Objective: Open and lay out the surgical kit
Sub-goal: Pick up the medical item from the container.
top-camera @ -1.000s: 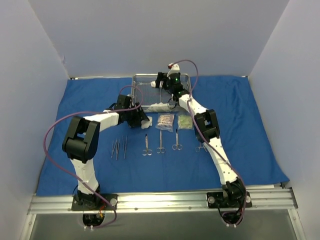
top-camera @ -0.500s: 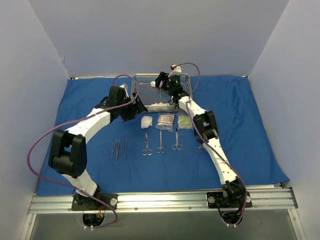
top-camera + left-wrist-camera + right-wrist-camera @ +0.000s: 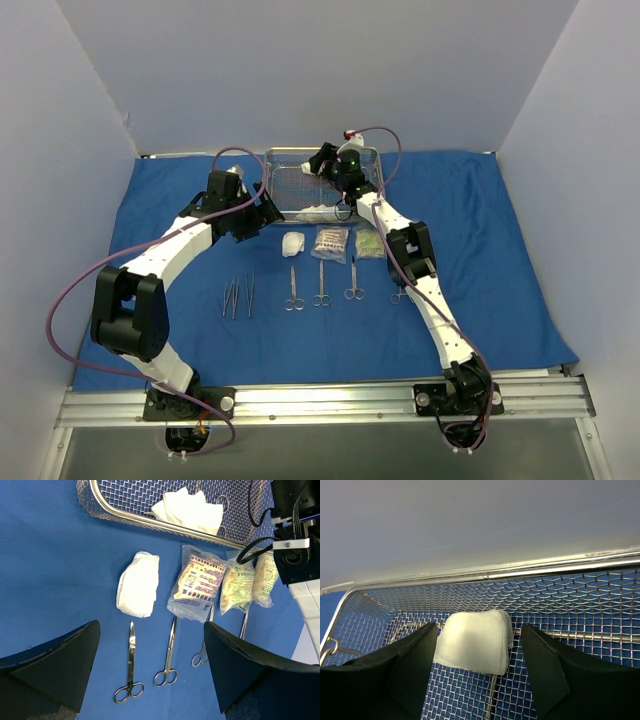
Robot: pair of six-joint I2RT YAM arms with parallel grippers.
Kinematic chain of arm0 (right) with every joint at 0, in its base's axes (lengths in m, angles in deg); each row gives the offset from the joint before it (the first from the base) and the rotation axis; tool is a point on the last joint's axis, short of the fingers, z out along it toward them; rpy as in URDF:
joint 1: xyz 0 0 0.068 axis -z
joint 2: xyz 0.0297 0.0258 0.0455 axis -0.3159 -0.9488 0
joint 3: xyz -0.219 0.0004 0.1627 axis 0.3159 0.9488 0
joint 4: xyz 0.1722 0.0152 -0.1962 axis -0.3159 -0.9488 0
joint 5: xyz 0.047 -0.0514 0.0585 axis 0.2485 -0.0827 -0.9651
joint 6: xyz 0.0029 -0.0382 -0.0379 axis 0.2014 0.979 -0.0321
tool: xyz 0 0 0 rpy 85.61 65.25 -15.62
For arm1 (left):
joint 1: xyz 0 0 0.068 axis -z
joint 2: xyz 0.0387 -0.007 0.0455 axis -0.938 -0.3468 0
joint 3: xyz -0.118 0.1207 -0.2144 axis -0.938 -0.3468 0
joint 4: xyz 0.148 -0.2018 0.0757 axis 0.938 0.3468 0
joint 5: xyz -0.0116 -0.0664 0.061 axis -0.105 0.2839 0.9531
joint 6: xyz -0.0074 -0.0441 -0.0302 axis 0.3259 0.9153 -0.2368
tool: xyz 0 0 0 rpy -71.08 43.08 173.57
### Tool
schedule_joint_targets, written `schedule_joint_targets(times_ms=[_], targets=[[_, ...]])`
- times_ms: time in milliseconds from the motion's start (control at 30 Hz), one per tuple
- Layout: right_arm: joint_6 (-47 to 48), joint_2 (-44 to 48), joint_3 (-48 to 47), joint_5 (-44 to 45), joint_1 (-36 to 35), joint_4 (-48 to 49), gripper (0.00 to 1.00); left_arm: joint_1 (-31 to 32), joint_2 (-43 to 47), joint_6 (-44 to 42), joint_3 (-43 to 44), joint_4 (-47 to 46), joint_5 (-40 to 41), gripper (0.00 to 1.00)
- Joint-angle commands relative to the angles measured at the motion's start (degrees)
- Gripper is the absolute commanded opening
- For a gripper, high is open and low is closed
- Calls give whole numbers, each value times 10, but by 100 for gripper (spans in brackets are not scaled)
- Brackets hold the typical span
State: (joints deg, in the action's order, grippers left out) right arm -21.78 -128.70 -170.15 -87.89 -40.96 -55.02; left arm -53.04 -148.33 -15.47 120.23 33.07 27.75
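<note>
**Getting the gauze out of the tray in one piece**

Nearest me, the tweezers [image 3: 240, 297] and scissors [image 3: 292, 291] lie in a row on the blue drape [image 3: 500, 260]. Just past them, toward 12 o'clock, sit a gauze pad [image 3: 138, 583] and the clear packets [image 3: 196, 582]. My left pincer [image 3: 150, 640] hangs over these, fingers apart, holding nothing. Farthest out, inside the wire-mesh tray [image 3: 600, 610], my right pincer [image 3: 478, 630] straddles a folded gauze stack [image 3: 470, 650], fingers apart. I'd go low, pinch every layer, lift clear of the rim, and set it at the laid pad's 9 o'clock.

A gauze pad [image 3: 292, 243], packets [image 3: 330, 241], scissors [image 3: 321, 285] and tweezers [image 3: 240, 295] lie on the blue drape [image 3: 500, 250] beside the tray [image 3: 292, 178].
</note>
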Motion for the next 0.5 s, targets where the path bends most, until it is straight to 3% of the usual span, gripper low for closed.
schedule_joint_targets(times_ms=[0, 333, 467], targets=[[-20, -12, -26, -10, -6, 2, 63, -6, 17, -3, -3, -4, -3, 94], [-45, -19, -33, -14, -8, -19, 59, -15, 18, 4, -16, -22, -30, 94], [-45, -19, -30, -16, -12, -14, 52, -22, 21, 6, -25, -24, -37, 94]])
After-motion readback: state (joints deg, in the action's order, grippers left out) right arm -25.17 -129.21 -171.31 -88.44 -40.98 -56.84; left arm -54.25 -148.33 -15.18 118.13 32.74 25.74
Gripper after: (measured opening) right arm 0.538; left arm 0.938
